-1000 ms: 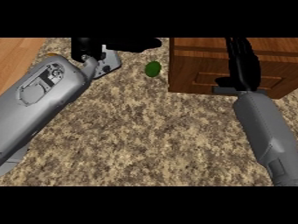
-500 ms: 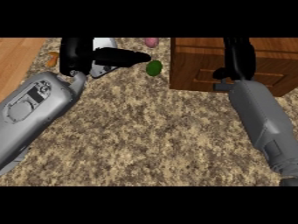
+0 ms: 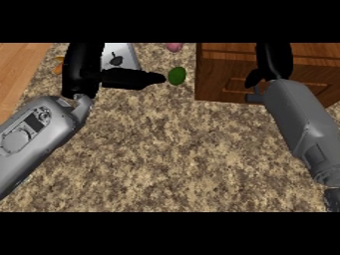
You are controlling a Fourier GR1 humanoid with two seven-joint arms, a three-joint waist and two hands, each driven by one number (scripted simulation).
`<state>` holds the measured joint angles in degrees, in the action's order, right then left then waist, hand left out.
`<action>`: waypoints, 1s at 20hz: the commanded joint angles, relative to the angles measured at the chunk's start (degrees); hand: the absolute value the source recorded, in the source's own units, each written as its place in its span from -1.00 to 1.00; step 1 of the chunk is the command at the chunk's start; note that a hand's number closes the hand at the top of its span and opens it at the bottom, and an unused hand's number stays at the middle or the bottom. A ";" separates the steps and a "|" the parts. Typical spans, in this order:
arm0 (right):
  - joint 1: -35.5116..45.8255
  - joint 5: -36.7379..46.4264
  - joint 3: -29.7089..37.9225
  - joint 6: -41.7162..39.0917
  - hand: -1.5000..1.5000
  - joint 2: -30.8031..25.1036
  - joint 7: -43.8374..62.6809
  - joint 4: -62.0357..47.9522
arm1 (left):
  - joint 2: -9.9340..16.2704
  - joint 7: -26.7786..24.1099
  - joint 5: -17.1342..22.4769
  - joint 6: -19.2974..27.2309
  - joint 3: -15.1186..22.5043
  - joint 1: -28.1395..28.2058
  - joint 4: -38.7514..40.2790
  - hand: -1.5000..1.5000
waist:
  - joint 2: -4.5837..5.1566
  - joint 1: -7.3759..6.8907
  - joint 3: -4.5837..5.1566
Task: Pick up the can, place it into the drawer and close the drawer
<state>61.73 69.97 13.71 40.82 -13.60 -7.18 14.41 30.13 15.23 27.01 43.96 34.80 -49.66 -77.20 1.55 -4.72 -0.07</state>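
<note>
The can (image 3: 119, 56) is silver-white and stands at the back left of the counter, against the view's top edge. My left hand (image 3: 83, 69) is open beside it, fingers on its left side and the thumb (image 3: 132, 78) lying across its near side. The wooden drawer unit (image 3: 305, 69) sits at the back right. My right hand (image 3: 272, 59) rests against its front with straight fingers pointing away from me; the fingertips run out of view at the top.
A green lime-like fruit (image 3: 176, 75) lies between the can and the drawer unit. A pink item (image 3: 174, 47) sits behind it, and something orange (image 3: 58, 64) is left of my left hand. The speckled counter (image 3: 172, 149) ends at a wooden floor strip (image 3: 7, 74) on the left.
My left hand has eased back slightly, its thumb lying across the can's near side. The right hand has stayed at the drawer front, reaching slightly farther up it.
</note>
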 commanded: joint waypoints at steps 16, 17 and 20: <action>7.31 -26.14 21.33 -10.17 -1.00 6.92 -18.49 3.83 | 1.23 -2.86 -1.09 -0.31 -2.33 8.10 -3.28 -1.00 | -0.48 0.99 -0.10; 5.94 -27.81 22.72 -9.03 -1.00 9.08 -19.80 3.83 | 2.81 -1.94 -0.40 -1.85 -2.95 7.66 -4.65 -1.00 | -0.50 0.46 -0.14; 9.43 -30.15 24.46 -13.98 -1.00 6.97 -18.97 3.69 | 1.46 -3.08 -1.78 -0.24 -2.77 9.20 -5.12 -1.00 | -0.66 1.29 -0.05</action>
<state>66.35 45.98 33.45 29.15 -7.70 -26.74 16.66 31.88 12.66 25.78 43.24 32.48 -41.58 -81.34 1.37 -2.86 -0.37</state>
